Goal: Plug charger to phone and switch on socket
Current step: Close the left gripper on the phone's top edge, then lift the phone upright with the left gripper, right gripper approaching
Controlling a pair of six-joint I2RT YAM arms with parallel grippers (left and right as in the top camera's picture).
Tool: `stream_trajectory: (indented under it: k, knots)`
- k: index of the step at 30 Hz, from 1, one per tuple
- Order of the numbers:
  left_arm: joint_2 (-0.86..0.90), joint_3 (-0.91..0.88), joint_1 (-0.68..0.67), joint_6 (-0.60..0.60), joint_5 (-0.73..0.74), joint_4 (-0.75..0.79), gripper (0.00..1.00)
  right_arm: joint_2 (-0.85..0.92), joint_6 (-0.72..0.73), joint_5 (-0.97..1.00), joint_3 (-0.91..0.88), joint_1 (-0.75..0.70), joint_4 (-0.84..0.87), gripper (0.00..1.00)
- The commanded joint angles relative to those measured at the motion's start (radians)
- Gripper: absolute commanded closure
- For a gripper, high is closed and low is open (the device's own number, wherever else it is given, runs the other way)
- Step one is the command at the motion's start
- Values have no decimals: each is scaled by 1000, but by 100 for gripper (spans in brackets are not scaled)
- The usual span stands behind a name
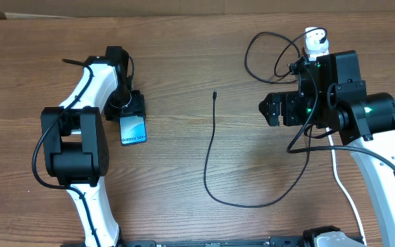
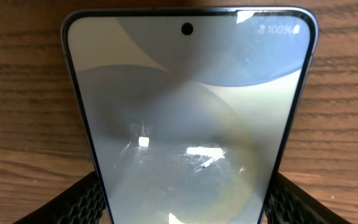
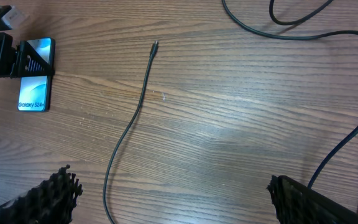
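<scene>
Two arms work over a wooden table (image 1: pixel 184 41), and only the left one has anything in its grasp. The left gripper (image 1: pixel 130 110) straddles the middle of the phone (image 1: pixel 133 130), which lies flat on the left side of the table with its cyan screen up. In the left wrist view we see the phone (image 2: pixel 185 112) running out between the black fingers (image 2: pixel 82 199). Both pads press against its long edges, so the jaws are closed on it at a middling width. From the right wrist we can read "Galaxy S24+" on the phone (image 3: pixel 35 84).

The right gripper (image 1: pixel 269 110) hovers near the middle right with its jaws spread wide and nothing between them. Its fingers (image 3: pixel 48 199) frame bare wood and cable.

The charger cable (image 1: pixel 210 158) lies loose at the table's centre, well apart from the phone. Its connector tip (image 1: pixel 214 94) points toward the far edge, touching nothing. The cable curves round toward the right arm and loops near the socket (image 1: pixel 316 41). We see only one white end of the socket beyond that arm. A white cord (image 1: pixel 341 185) runs along the right side.
</scene>
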Motion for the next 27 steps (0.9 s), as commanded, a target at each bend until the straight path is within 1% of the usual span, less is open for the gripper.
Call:
stream_trajectory:
  k: [1,7,14,20,27]
  knots:
    - [14,49,-2,-21,30,-16,38,-1,3,6,13,-4,5,0]
    - [14,91,-2,-22,37,-58,38,-1,2,6,13,-4,5,0]
    - [14,158,-2,-50,93,-144,39,-1,3,5,13,-4,5,0]
    - [14,197,-2,-89,186,-217,39,-1,3,3,13,-4,5,0]
    - [14,200,-2,-130,318,-297,40,-1,3,-41,13,-4,4,0]
